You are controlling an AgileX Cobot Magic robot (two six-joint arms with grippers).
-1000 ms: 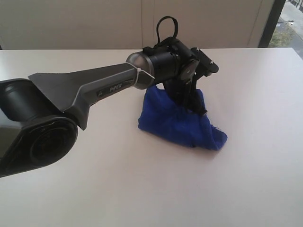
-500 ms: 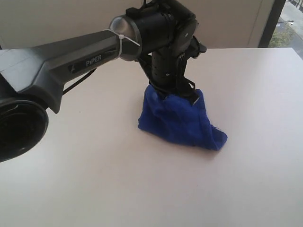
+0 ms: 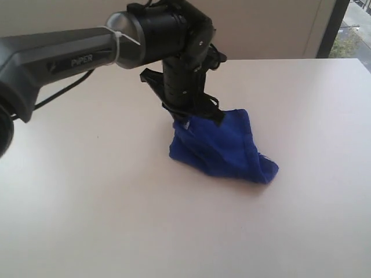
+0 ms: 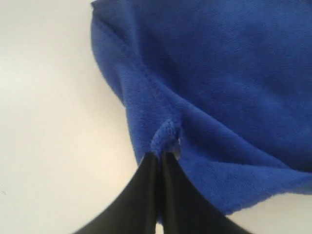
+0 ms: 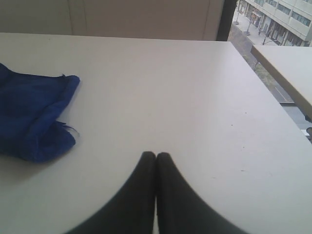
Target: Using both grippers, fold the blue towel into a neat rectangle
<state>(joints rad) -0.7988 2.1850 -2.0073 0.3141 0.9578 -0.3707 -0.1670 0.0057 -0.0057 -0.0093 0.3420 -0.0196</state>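
The blue towel [image 3: 223,150] sits bunched on the white table [image 3: 116,220], pulled up into a peak at its upper left. My left gripper [image 3: 186,119] points down onto that peak and is shut on a pinch of the towel's edge. In the left wrist view the black fingers [image 4: 146,190] meet tightly at the left gripper [image 4: 160,156], with a fold of the blue towel [image 4: 219,97] caught at their tips. My right gripper [image 5: 156,156] is shut and holds nothing, hovering over bare table to one side of the blue towel [image 5: 31,117]. It is out of the exterior view.
The grey left arm [image 3: 52,55] marked PiPER reaches in from the left over the table. The table edge [image 5: 265,73] runs close to the right gripper's side, with a window and a second table [image 5: 287,63] beyond. A pale wall [image 3: 261,29] stands behind.
The left arm has risen and swung left, lifting the pinched towel edge so the peak now stands at the upper left. The towel's base has stayed in place.
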